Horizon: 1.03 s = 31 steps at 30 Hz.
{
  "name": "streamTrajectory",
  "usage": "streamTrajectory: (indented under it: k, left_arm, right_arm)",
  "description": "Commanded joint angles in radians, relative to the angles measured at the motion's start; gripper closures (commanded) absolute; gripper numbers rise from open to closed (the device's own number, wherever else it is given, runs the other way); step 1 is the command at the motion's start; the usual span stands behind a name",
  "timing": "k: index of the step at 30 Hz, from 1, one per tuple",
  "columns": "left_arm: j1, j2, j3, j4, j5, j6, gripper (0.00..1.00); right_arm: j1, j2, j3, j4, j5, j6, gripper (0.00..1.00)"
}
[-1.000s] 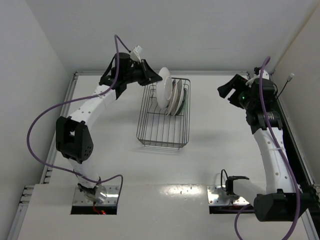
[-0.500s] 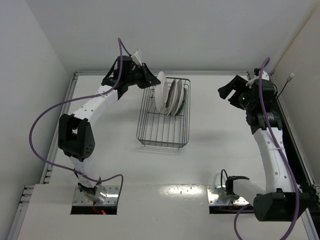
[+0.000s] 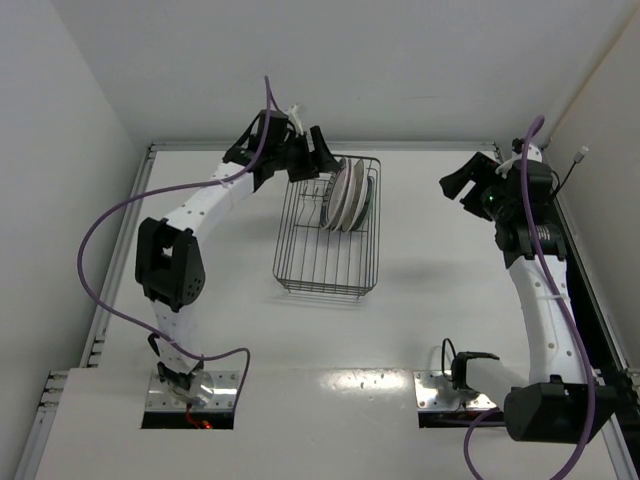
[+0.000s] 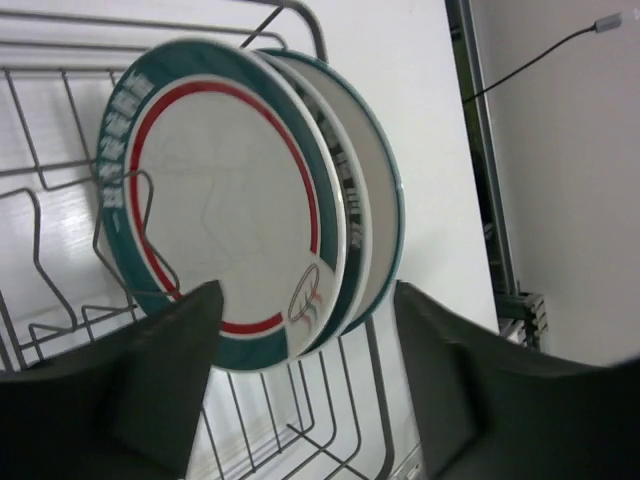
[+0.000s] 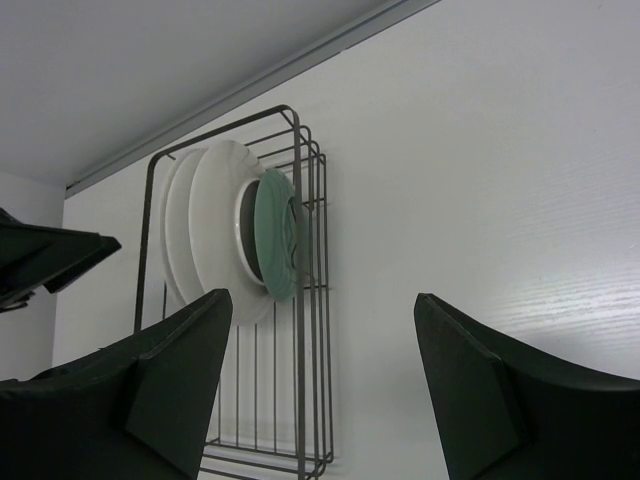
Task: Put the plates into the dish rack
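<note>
Apparently, I judged the loading done: in the top view the plates [image 3: 345, 193] stood on edge at the far end of the dish rack [image 3: 325, 268], its near half free. In the left wrist view the left gripper [image 4: 305, 300] was open, empty, near the rimmed plate [image 4: 230, 200]. In the right wrist view the right gripper [image 5: 322, 305] was open, well apart.

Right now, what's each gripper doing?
Left gripper: open, holding nothing.
Right gripper: open, holding nothing.
</note>
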Motion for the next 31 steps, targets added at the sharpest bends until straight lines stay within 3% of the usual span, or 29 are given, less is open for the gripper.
streamTrajectory:
  k: [1, 2, 3, 7, 10, 11, 13, 18, 26, 31]
  left_arm:
    - [-0.027, -0.001, 0.143, -0.065, -0.050, 0.044, 0.31]
    - [-0.036, -0.001, 0.162, -0.088, -0.059, 0.044, 0.18]
    - [-0.036, -0.001, 0.180, -0.134, -0.071, 0.044, 0.13]
    - [-0.036, -0.045, 0.269, -0.257, -0.168, 0.093, 0.01]
    - [-0.057, -0.175, 0.279, -0.323, -0.381, 0.147, 0.01]
    - [-0.085, -0.218, 0.250, -0.323, -0.539, 0.191, 0.01]
    - [-0.117, -0.369, 0.184, -0.293, -0.680, 0.239, 0.01]
    - [-0.127, -0.658, -0.195, -0.147, -0.919, 0.317, 0.01]
    - [-0.127, -0.823, -0.566, -0.075, -1.050, 0.307, 0.01]
    - [-0.127, -0.826, -0.585, -0.074, -1.093, 0.270, 0.01]
  right_arm:
    - [-0.012, -0.009, -0.003, 0.032, -0.021, -0.010, 0.30]
    - [-0.012, -0.009, -0.003, 0.032, -0.030, -0.010, 0.30]
    - [-0.012, -0.009, -0.003, 0.032, -0.030, -0.010, 0.30]
    - [-0.012, -0.009, 0.006, 0.032, -0.030, -0.010, 0.30]
    - [-0.012, -0.019, 0.006, 0.023, -0.030, -0.010, 0.30]
    - [-0.012, -0.019, 0.006, 0.023, -0.021, -0.010, 0.30]
    - [-0.012, -0.019, 0.006, 0.023, -0.030, -0.010, 0.27]
    - [-0.012, -0.019, -0.003, 0.052, -0.068, -0.001, 0.27]
    - [-0.012, -0.048, 0.006, 0.043, -0.033, 0.009, 0.27]
    - [-0.001, -0.048, 0.006, 0.050, -0.033, 0.018, 0.27]
